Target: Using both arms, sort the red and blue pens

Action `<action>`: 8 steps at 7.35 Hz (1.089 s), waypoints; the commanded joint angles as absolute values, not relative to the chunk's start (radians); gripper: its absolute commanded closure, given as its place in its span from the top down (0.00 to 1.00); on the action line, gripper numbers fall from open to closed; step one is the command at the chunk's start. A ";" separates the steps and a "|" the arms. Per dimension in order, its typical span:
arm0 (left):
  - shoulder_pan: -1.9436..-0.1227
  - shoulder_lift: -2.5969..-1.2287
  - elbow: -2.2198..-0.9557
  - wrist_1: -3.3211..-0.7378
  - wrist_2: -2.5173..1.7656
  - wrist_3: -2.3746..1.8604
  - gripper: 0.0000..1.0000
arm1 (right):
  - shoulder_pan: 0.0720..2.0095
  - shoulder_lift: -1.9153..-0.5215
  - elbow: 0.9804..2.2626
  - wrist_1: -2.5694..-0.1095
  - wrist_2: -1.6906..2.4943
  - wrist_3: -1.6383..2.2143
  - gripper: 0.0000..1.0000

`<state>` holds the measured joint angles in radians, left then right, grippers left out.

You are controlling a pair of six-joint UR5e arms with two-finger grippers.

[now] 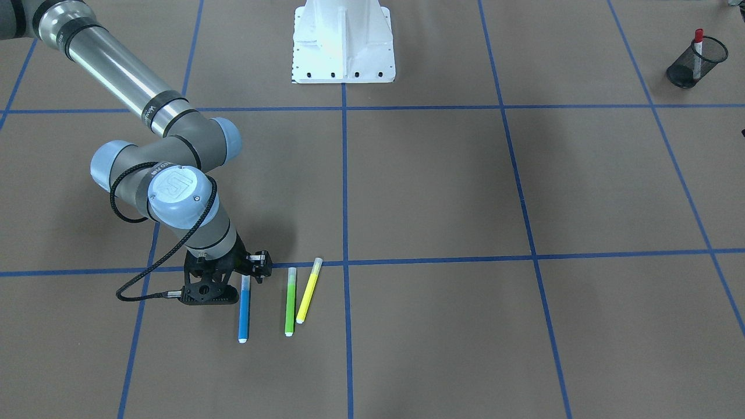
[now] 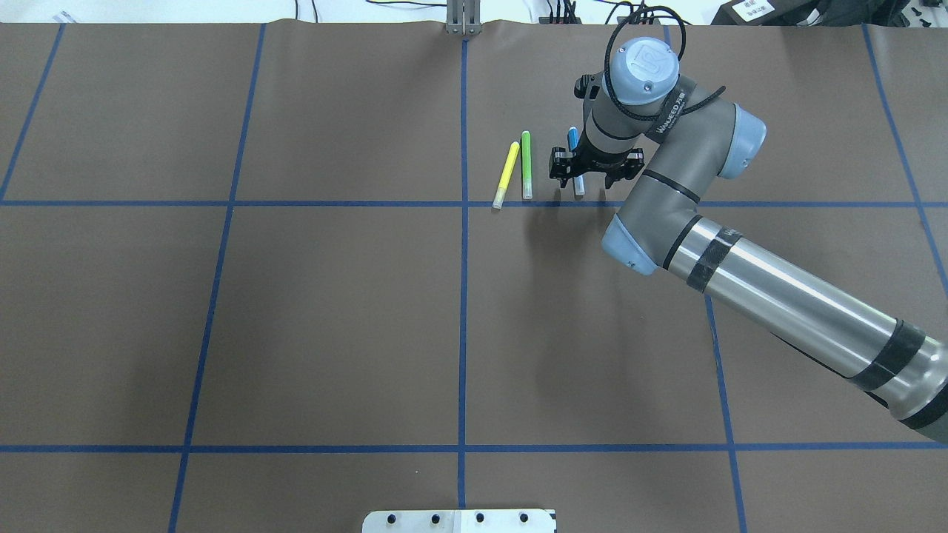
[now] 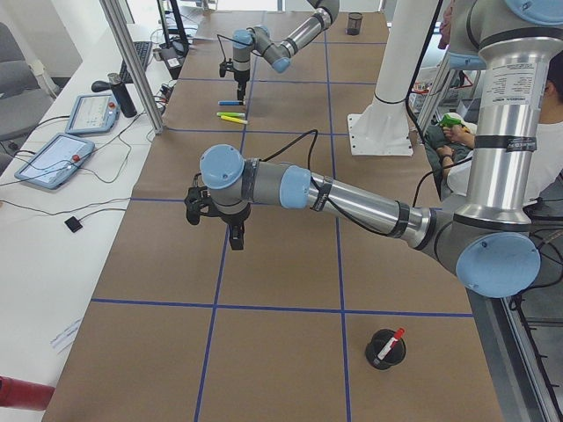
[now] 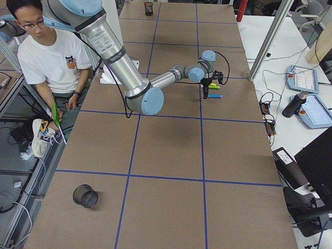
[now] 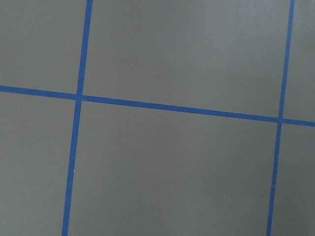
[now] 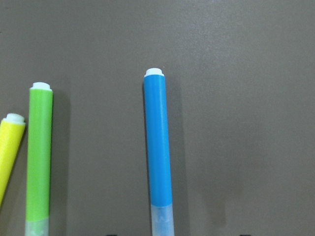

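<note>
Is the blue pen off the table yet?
No, the blue pen lies flat on the table beside the green marker.

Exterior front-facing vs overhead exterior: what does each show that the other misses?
Front-facing only: a black mesh cup near the robot's left end of the table, with the red pen standing in it.
Overhead only: cables past the table's far edge.
Both: the right gripper low over the cap end of the blue pen, the green marker and yellow marker lying beside it, and the white pedestal base.
</note>
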<state>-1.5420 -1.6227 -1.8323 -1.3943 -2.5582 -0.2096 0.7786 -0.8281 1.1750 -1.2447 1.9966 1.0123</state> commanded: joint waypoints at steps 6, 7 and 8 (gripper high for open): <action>-1.542 -1.623 -1.833 -1.396 -2.562 -0.212 1.00 | 0.775 -0.813 1.147 -1.230 1.997 1.028 0.00; -1.542 -1.623 -1.835 -1.396 -2.562 -0.212 1.00 | 0.776 -0.815 1.152 -1.230 1.997 1.028 0.00; -1.542 -1.623 -1.835 -1.394 -2.563 -0.213 1.00 | 0.782 -0.813 1.169 -1.230 1.997 1.031 0.00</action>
<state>-1.5416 -1.6230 -1.8342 -1.3956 -2.5620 -0.2120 0.7767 -0.8136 1.1542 -1.2301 1.9973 1.0285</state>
